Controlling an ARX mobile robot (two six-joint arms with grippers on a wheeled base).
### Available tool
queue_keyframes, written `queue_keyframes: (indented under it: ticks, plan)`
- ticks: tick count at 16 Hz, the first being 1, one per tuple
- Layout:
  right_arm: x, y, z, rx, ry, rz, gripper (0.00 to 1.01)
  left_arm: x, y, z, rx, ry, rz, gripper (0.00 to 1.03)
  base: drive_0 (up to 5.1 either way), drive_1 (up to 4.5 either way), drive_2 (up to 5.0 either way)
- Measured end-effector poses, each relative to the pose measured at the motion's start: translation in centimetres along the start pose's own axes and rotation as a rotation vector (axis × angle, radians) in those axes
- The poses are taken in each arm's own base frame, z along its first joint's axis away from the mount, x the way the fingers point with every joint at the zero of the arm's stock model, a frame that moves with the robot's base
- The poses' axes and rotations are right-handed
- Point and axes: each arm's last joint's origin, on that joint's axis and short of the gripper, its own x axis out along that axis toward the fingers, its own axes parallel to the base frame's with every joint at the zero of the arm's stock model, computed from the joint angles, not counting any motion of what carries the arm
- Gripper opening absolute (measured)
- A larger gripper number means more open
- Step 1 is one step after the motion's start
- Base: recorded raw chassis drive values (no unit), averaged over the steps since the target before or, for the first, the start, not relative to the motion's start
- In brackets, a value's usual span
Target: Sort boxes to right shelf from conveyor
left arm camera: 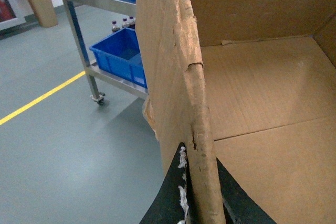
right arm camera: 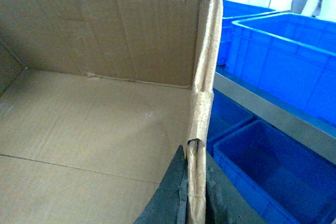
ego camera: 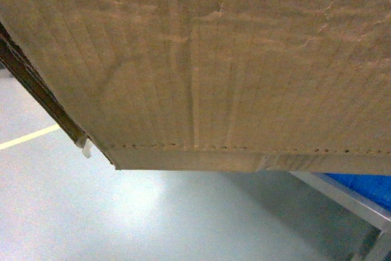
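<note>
- The cardboard box [ego camera: 201, 65] is off the floor and held up close in front of the head camera, its outer wall and taped bottom edge filling most of that view; the grey floor [ego camera: 122, 218] shows beneath it.
- Both wrist views look into its bare interior, with ragged torn top edges and no flaps.
- The left gripper [left arm camera: 197, 203] has its dark fingers [left arm camera: 170, 198] pinched on the box's left wall, one finger inside and one outside.
- The right gripper [right arm camera: 194, 198] clamps the opposite wall the same way, its fingers [right arm camera: 170, 198] narrow on the cardboard.
- Step in hand, as I judge it: the carry, with the box lifted between both arms and not yet set down.
- A steel-framed rack [right arm camera: 273, 114] holding blue plastic bins [right arm camera: 283, 61] stands just beside the box on the right; another wheeled rack with blue bins [left arm camera: 121, 53] stands ahead, on the near side of a yellow floor line [left arm camera: 42, 98].
- The conveyor is out of view.
- The next move calls for both arms travelling together at equal height, keeping the box level, then lowering it onto a free tier before either grip loosens.
</note>
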Motion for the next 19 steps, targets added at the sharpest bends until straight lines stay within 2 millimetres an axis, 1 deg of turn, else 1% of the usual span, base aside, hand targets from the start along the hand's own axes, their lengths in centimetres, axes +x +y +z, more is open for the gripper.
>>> queue_keyframes:
  ticks: [19]
  plan:
    - [0.00,0.01,0.00,0.000,0.000,0.000,0.04,0.01,0.04,-0.01,0.000,0.000,0.001,0.03,-4.9,-3.33,2.9]
